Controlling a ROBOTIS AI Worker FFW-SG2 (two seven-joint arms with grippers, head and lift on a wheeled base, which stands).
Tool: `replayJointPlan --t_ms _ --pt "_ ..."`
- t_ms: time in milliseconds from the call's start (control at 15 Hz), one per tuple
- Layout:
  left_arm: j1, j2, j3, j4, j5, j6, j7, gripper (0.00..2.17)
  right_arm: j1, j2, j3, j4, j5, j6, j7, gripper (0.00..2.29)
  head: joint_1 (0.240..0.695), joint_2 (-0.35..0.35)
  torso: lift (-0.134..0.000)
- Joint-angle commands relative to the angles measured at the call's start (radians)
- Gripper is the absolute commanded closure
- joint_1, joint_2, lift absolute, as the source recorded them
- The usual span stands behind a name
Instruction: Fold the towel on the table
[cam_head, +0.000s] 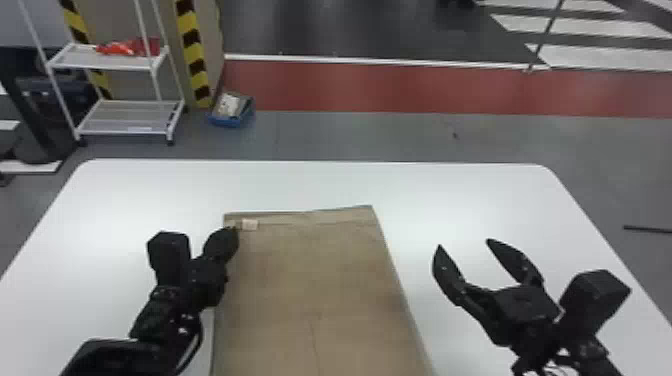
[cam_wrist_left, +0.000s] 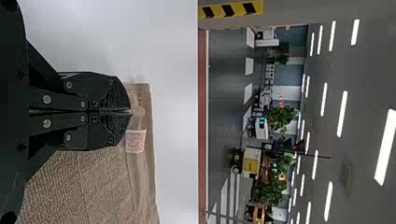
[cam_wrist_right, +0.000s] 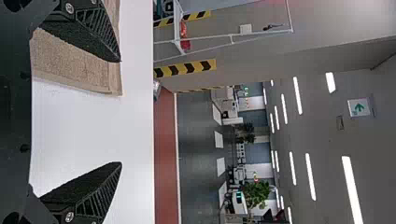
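A tan cloth towel (cam_head: 310, 275) lies flat on a white, round-cornered table (cam_head: 150, 190); beyond are a red floor band (cam_head: 375, 87) and, far left, a white metal rack (cam_head: 107, 61). At the towel's far-left corner, the left gripper (cam_head: 233, 230) has its fingers together, any hold unclear; right of the towel, the right gripper (cam_head: 464, 243) is wide open, empty.

This is a workshop hall: beyond the left claw (cam_head: 232, 230) stand a white shelf rack (cam_head: 127, 118) and hazard stripes (cam_head: 192, 55); beyond the right claw (cam_head: 464, 243) runs a red floor lane (cam_head: 400, 87), strip lights (cam_wrist_right: 352, 190) overhead.
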Motion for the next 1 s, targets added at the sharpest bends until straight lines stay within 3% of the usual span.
replayJointPlan --t_ms 0,133,267,467,533,600,667,733,800,933 --pt "0.07 0.002 0.013 -0.125 -0.001 0.024 -0.002 1.27 0.0 0.0 0.005 0.0 -0.001 -0.007 0.0 0.1 0.695 -0.059 -0.109" --pt "0.133 0.002 -0.019 -0.24 -0.023 0.048 -0.003 1.27 0.002 0.0 0.006 -0.006 -0.001 -0.007 -0.001 0.1 0.695 -0.052 -0.109" --pt "0.181 0.002 -0.071 -0.344 -0.072 0.091 -0.011 1.27 0.002 0.0 0.003 -0.011 0.002 -0.007 -0.041 0.1 0.695 -0.072 -0.109" --pt "0.225 0.003 -0.168 -0.445 -0.165 0.15 -0.036 1.27 0.008 -0.008 -0.018 -0.026 0.0 0.067 -0.198 0.1 0.695 -0.138 -0.109" --pt "0.231 0.003 -0.208 -0.462 -0.201 0.18 -0.039 1.27 0.008 -0.012 -0.029 -0.028 -0.001 0.094 -0.258 0.1 0.695 -0.203 -0.109" --pt "0.231 0.003 -0.241 -0.467 -0.222 0.205 -0.04 1.26 0.009 -0.014 -0.046 -0.026 -0.01 0.104 -0.279 0.1 0.695 -0.243 -0.109" --pt "0.231 0.003 -0.264 -0.47 -0.237 0.22 -0.052 1.15 0.009 -0.015 -0.06 -0.025 -0.023 0.107 -0.285 0.1 0.695 -0.274 -0.109" --pt "0.231 0.005 -0.287 -0.468 -0.256 0.248 -0.068 0.68 0.011 -0.015 -0.067 -0.023 -0.027 0.107 -0.285 0.1 0.695 -0.307 -0.109" --pt "0.231 0.003 -0.3 -0.462 -0.268 0.254 -0.082 0.07 0.011 -0.017 -0.067 -0.02 -0.027 0.107 -0.285 0.1 0.695 -0.332 -0.109" --pt "0.245 0.014 -0.315 -0.479 -0.268 0.285 -0.083 0.0 0.006 -0.015 -0.066 -0.006 -0.027 0.107 -0.287 0.1 0.695 -0.35 -0.109"
